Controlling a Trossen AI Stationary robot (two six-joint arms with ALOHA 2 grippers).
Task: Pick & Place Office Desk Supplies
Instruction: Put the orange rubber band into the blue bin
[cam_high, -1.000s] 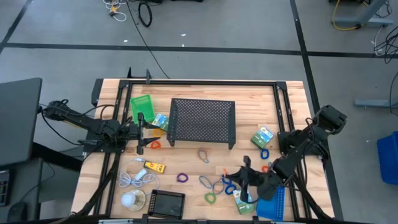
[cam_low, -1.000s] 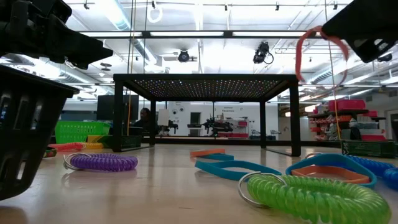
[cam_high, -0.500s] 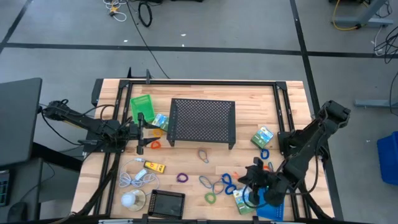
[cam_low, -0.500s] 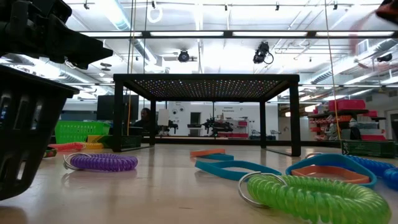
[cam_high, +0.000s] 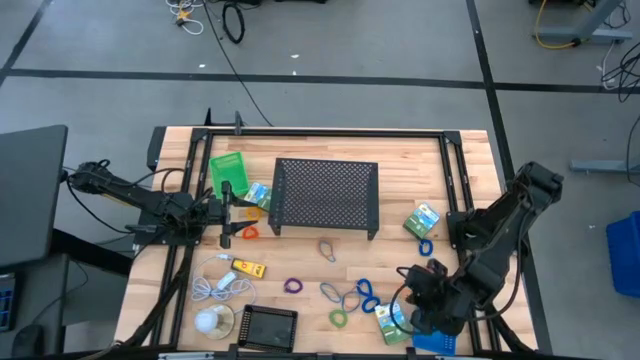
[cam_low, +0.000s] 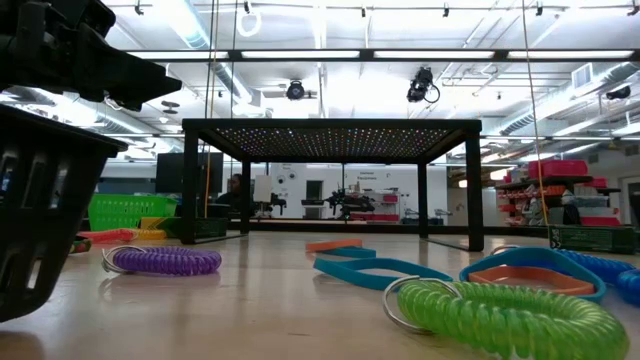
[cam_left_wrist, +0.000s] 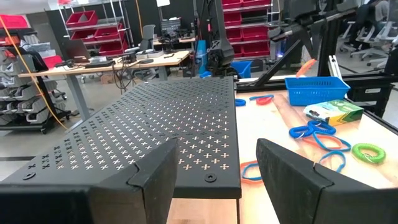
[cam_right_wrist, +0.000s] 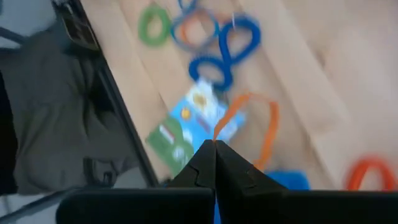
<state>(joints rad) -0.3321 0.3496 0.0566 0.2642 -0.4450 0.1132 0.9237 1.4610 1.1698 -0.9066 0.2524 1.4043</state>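
Right gripper pinches orange loop | above blue tray | let go low, over tray middle | left gripper waits open beside black rack

1. Right gripper has swung back from over the blue loops to the front right corner, right by the blue tray.
2. The orange loop it's pinching is gone from the low view.
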